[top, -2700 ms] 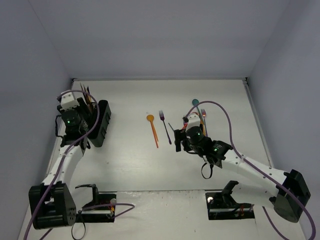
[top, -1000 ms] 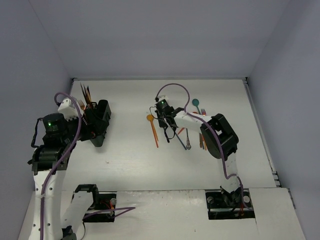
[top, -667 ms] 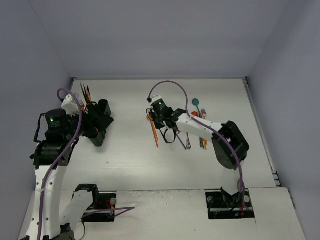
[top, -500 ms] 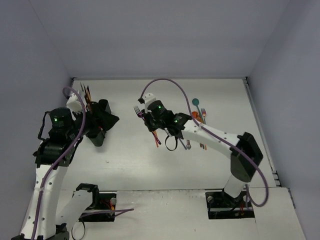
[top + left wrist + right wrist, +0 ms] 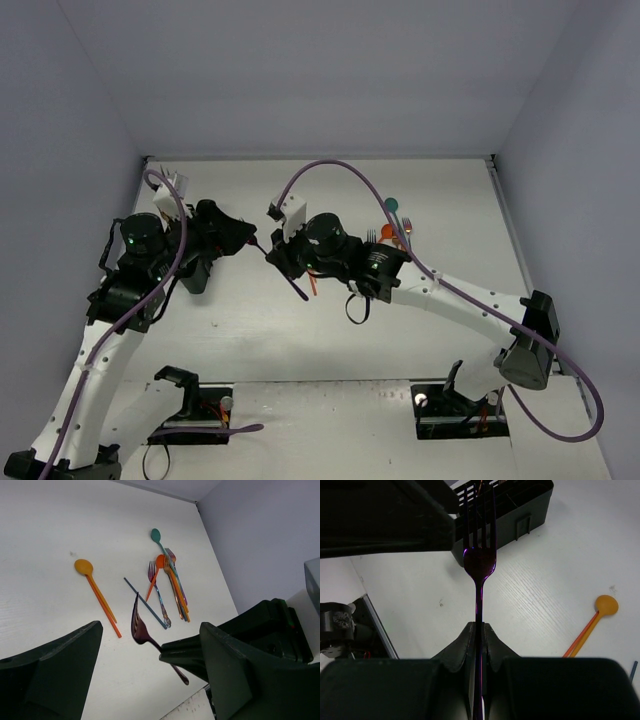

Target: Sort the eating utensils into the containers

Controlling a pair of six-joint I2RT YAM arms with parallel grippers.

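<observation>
Right gripper (image 5: 478,630): closed tight on the handle of a purple fork (image 5: 480,562), with the tines pointed away from the wrist.
Fork: held off the table (image 5: 420,190), between the caddy (image 5: 525,510) on the left and the loose utensils on the right. The tines are aimed at the caddy and the left gripper (image 5: 244,236).
Left gripper: fingers (image 5: 55,675) spread wide apart. In the left wrist view the fork's head is seen in the gap between them. Whether either finger touches the fork cannot be told.
Caddy: set at the left side of the table, solid dark plastic, partly covered by the left arm (image 5: 130,300) in the top view. What stands in it is too small to be made out.
Orange spoon (image 5: 84,567): laid flat on the table against an orange-red utensil, left of the pile (image 5: 172,587), with its bowl at the far end.
Pile: several overlapped forks and orange and copper pieces, laid right of centre. A teal spoon (image 5: 156,534) is included, its bowl at the far end.
Blue piece (image 5: 145,609): slim and straight, laid flat between the orange spoon and the pile. Its type cannot be told.
</observation>
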